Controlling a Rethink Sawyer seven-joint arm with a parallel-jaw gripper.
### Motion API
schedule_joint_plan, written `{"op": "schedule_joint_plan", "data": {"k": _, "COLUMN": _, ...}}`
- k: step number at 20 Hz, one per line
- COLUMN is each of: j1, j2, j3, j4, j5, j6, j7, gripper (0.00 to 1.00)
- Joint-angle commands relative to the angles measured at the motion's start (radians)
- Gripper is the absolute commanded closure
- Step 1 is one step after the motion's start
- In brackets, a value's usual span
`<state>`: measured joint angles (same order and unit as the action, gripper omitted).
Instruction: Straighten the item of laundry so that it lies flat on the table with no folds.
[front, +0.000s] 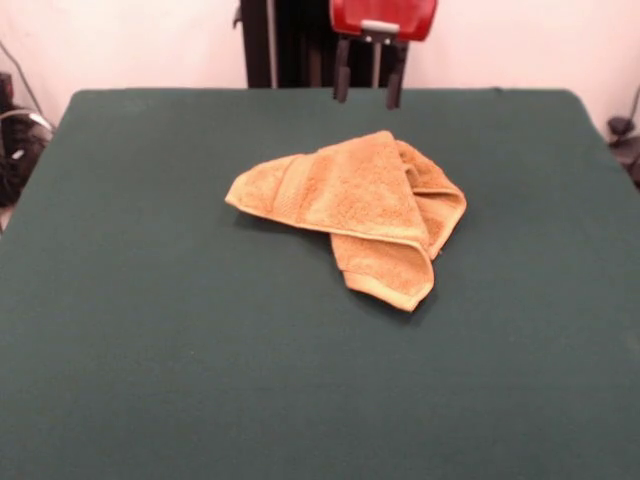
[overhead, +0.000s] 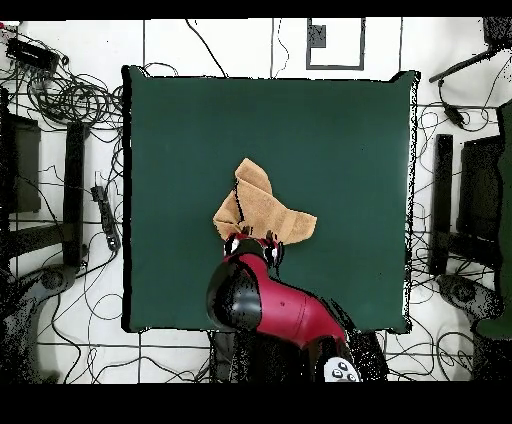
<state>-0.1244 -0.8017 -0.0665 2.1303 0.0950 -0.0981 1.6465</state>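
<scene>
Golden-orange towel (front: 355, 205) – crumpled, folded over itself – on green table (front: 150, 350).

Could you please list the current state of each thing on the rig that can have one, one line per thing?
towel: crumpled, folded over itself in several layers, not flat.
gripper: raised above the table's far side, behind the towel, jaws apart and holding nothing.
table: green cover lying smooth, with only the towel on it.
</scene>
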Motion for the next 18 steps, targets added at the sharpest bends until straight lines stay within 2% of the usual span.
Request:
{"op": "schedule_joint_plan", "data": {"k": 1, "j1": 0.069, "j2": 0.078, "j3": 0.007, "j4": -0.191, "j5": 0.055, "j6": 0.135, "j7": 0.121, "gripper": 0.00}}
{"op": "schedule_joint_plan", "data": {"k": 12, "j1": 0.102, "j2": 0.205, "j3": -0.003, "j4": -0.341, "j5": 0.068, "j6": 0.128, "j7": 0.141, "gripper": 0.00}}
{"op": "schedule_joint_plan", "data": {"k": 18, "j1": 0.073, "j2": 0.240, "j3": 0.018, "j4": -0.347, "j5": 0.040, "j6": 0.129, "j7": 0.141, "gripper": 0.00}}
